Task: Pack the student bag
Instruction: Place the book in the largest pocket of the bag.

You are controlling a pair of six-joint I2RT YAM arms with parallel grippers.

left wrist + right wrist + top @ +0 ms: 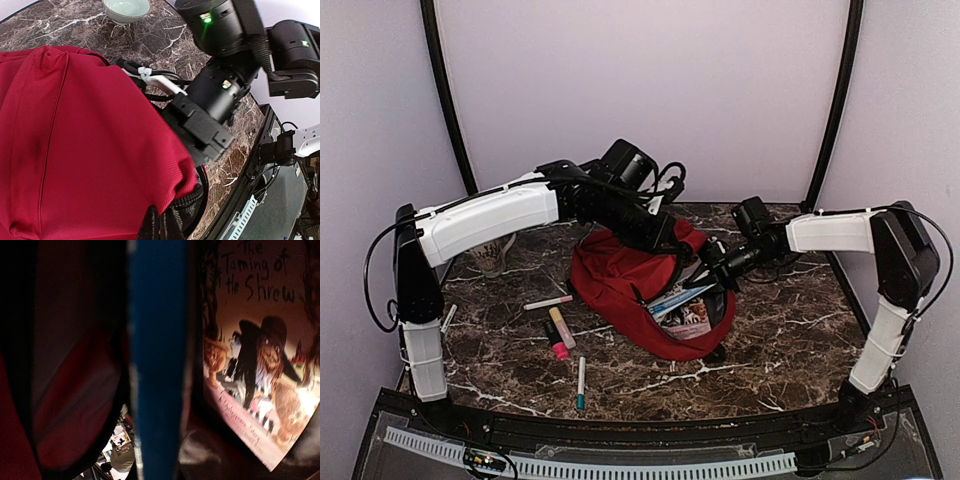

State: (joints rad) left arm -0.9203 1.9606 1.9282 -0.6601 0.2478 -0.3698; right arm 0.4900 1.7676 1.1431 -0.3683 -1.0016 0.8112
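left jaws shut on student bag's edge, right jaws shut inside, dim

The student bag (75, 150) fills the left and centre of the frame as an expanse of red fabric, with a black zipper (187, 202) at its lower right edge. The right arm (220, 90), black with green indicator lights and a white-tied cable bundle (150, 77), meets the bag's right edge, its front end hidden behind the fabric. A pale round vessel (126, 9) stands on the dark marbled surface (165, 35) at the top.
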